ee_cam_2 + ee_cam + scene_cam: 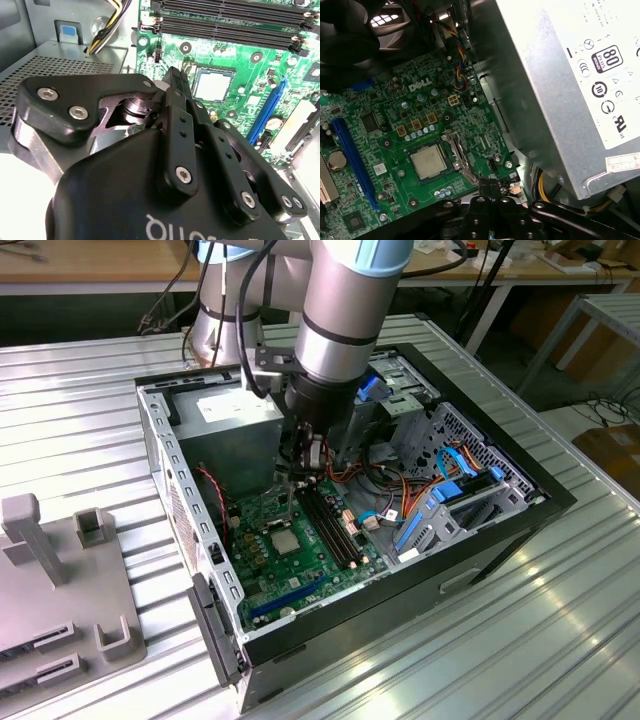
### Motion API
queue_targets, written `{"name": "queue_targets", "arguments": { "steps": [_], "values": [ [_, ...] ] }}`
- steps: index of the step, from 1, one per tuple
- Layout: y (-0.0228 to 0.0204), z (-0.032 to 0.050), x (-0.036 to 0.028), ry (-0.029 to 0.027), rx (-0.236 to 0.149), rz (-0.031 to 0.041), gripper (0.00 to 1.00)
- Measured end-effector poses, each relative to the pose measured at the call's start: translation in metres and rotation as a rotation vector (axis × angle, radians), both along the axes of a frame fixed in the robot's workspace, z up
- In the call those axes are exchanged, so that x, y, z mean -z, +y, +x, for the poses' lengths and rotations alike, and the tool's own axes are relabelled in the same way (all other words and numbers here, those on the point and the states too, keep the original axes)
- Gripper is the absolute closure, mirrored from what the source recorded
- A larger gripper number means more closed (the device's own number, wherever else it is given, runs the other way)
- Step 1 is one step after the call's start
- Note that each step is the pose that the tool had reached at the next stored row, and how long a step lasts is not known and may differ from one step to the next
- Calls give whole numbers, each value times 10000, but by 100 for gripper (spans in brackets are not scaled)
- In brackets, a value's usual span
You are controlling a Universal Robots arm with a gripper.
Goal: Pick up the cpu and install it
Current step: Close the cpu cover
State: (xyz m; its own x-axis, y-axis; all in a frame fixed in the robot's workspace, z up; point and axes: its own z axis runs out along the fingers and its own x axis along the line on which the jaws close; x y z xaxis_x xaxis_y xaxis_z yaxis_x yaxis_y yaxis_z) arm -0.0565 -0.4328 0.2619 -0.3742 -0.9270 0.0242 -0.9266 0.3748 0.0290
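1. Gripper [176, 76] on a single robot arm [335, 320] hangs inside an open computer case [540, 495], its fingers clenched together with nothing between them.
2. The cpu [427, 162] lies flat in its socket on the green motherboard [385, 125], silver-grey top up. It is just beside the fingertips and not touching them.
3. A grey power-supply box [560, 100] stands close by the gripper, and long black memory slots [230, 22] run near the cpu.
4. The case rests on a ribbed metal table [80, 400].
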Motion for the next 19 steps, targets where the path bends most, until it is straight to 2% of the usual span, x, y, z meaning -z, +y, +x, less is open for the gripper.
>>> {"name": "queue_targets", "arguments": {
  "steps": [12, 19],
  "values": [
    [-42, -4, -9, -1, -163, 1, 89],
    [-45, -3, -9, 0, -218, 1, 89]
  ]
}}
